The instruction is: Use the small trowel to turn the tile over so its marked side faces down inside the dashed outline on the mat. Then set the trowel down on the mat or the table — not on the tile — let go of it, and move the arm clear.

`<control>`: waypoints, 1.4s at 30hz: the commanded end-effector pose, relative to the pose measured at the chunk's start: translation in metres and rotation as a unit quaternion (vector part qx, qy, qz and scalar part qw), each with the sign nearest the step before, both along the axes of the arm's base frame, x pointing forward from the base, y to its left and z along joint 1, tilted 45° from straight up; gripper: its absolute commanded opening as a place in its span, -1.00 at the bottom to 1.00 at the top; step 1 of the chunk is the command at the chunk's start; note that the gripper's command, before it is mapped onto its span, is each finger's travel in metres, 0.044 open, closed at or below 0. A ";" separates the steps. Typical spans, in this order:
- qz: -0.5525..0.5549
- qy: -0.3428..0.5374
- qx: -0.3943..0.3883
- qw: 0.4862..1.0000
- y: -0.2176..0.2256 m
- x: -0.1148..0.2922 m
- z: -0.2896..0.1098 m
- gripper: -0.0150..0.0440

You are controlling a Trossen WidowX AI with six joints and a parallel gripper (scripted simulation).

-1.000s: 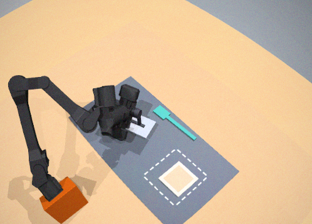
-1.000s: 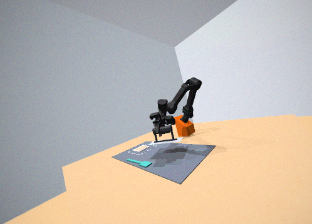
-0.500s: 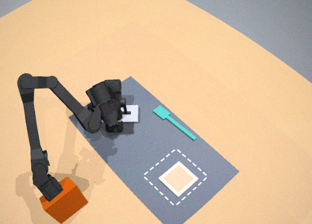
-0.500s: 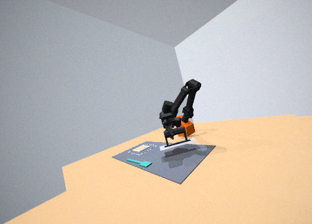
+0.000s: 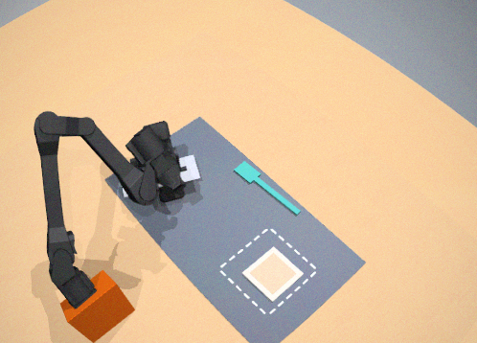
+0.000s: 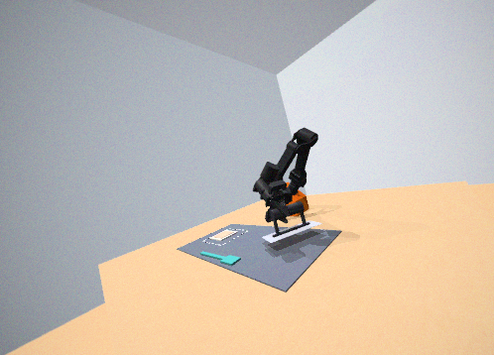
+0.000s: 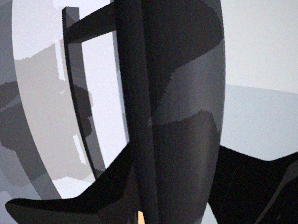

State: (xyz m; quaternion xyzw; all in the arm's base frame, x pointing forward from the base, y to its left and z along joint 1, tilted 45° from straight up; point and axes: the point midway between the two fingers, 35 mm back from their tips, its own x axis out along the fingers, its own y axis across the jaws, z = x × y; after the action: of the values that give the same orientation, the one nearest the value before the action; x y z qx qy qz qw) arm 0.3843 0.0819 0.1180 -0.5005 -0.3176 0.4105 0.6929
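My gripper [image 5: 168,171] [image 6: 284,213] [image 7: 160,142] is shut on the thick dark handle of a trowel with a long white blade [image 5: 193,169] [image 6: 314,225] [image 7: 101,65]. The blade hangs tilted above the far-left part of the mat [image 5: 215,215] [image 6: 293,277], with its shadow below. The arm hides the middle of the trowel in the top view. The square tile [image 5: 273,273] [image 6: 224,235] lies flat inside the dashed outline [image 5: 233,257] [image 6: 239,239], apart from the trowel. Its upper face is pale peach with a white border; its underside is hidden.
A teal flat-bladed tool [image 5: 247,171] [image 6: 230,259] lies on the mat between the trowel and the tile, near the long edge away from the base. The orange arm base [image 5: 102,308] [image 6: 300,201] stands on the table beside the mat.
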 end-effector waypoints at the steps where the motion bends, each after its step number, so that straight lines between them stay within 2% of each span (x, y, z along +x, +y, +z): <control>1: 0.000 -0.004 -0.001 1.000 0.003 0.002 -0.004 -0.49; 20: 0.000 -0.004 0.000 1.000 0.023 0.006 -0.024 -0.49; 31: 0.000 -0.004 0.000 1.000 0.023 0.006 -0.024 0.49; 42: 0.000 -0.005 -0.001 1.000 0.019 0.005 -0.024 0.53</control>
State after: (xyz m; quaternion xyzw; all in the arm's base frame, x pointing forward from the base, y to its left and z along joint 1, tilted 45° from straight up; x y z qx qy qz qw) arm 0.3897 0.1051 0.0943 -0.4999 -0.3202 0.4113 0.6917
